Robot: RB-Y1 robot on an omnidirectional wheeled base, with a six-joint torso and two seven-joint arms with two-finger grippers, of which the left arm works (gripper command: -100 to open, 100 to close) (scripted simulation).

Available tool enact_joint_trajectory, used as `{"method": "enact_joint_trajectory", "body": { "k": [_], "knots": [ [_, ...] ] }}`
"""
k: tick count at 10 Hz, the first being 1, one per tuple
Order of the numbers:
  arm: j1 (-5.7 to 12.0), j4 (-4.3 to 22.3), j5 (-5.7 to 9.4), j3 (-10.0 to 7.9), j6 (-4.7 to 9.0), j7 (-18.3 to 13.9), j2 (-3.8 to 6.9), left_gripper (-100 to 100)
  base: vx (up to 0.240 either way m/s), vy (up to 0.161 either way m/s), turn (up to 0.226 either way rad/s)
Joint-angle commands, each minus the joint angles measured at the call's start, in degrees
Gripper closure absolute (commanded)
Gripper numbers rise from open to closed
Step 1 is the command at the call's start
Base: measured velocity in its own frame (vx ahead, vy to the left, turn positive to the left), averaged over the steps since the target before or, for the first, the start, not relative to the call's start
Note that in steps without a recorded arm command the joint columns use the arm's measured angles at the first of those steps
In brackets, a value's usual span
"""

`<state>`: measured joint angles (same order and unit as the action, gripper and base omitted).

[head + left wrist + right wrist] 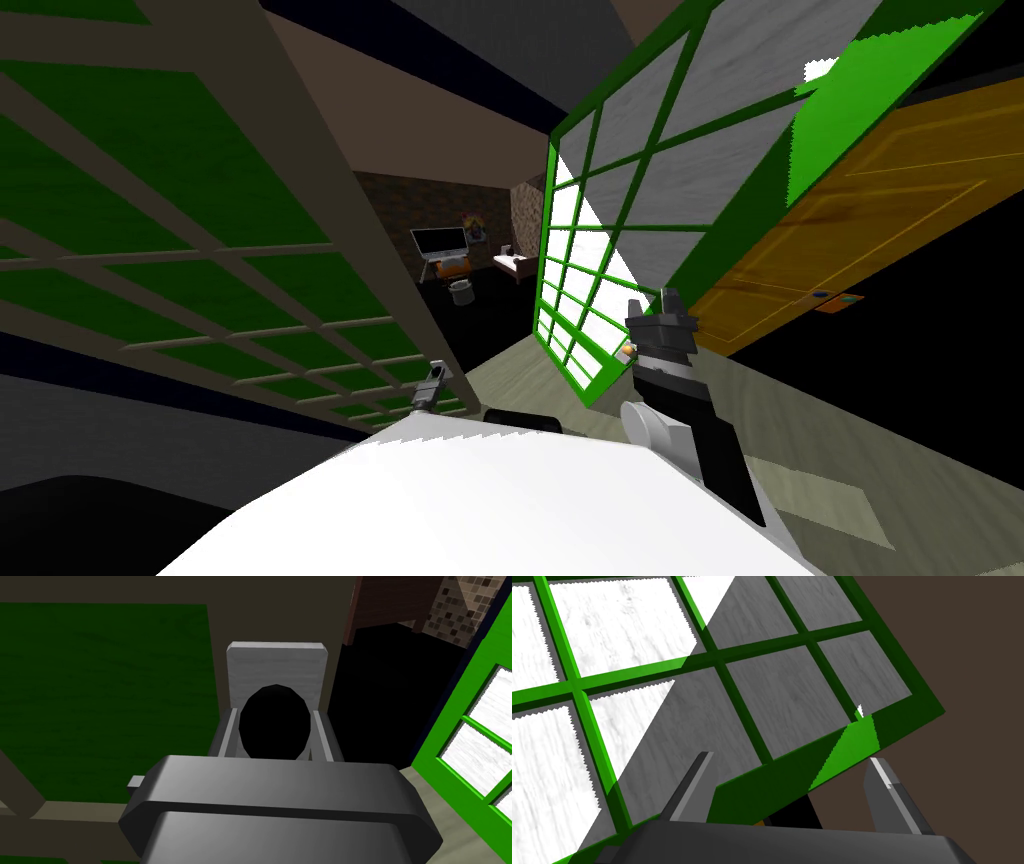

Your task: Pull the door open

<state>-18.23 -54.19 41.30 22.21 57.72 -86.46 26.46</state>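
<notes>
On beige-framed door (pixel 100 676), left claw (pixel 275 713) clamps black knob (pixel 274 731); right claw (pixel 789 757) apart, green door (pixel 717 656) close beside.

Left claw (pixel 275 713) sits around knob (pixel 274 728) on left door (pixel 200 250). Right claw (pixel 790 758) straddles edge of right door (pixel 620 190). Monitor (pixel 440 241) and bin (pixel 460 291) sit far behind, between the doors.

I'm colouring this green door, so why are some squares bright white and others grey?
Head view: a slanted shadow crosses the green-framed door, leaving some panes lit white and the rest grey. Right wrist view: that shadow's edge runs jagged across panes beyond the open right end effector. Left wrist view: dim, dark green panes on the tan-framed door, its knob flat black.
</notes>
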Motion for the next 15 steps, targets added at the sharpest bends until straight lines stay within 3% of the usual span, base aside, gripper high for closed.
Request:
{"method": "enact_joint_trajectory", "body": {
  "k": [1,7,8,15],
  "knots": [
    [-0.45,0.4,-0.56,1.08,1.44,-1.2,0.92,100,-0.183,0.003,-0.123],
    [-1.91,1.7,-2.37,4.57,6.09,-4.9,3.90,100,-0.241,0.035,-0.135],
    [-1.86,1.4,-2.23,4.38,5.14,-4.4,3.48,100,-0.114,0.014,-0.034],
    [-1.66,4.8,-4.18,7.51,9.90,-8.4,5.92,100,-0.244,0.031,-0.148]
  ]
}}
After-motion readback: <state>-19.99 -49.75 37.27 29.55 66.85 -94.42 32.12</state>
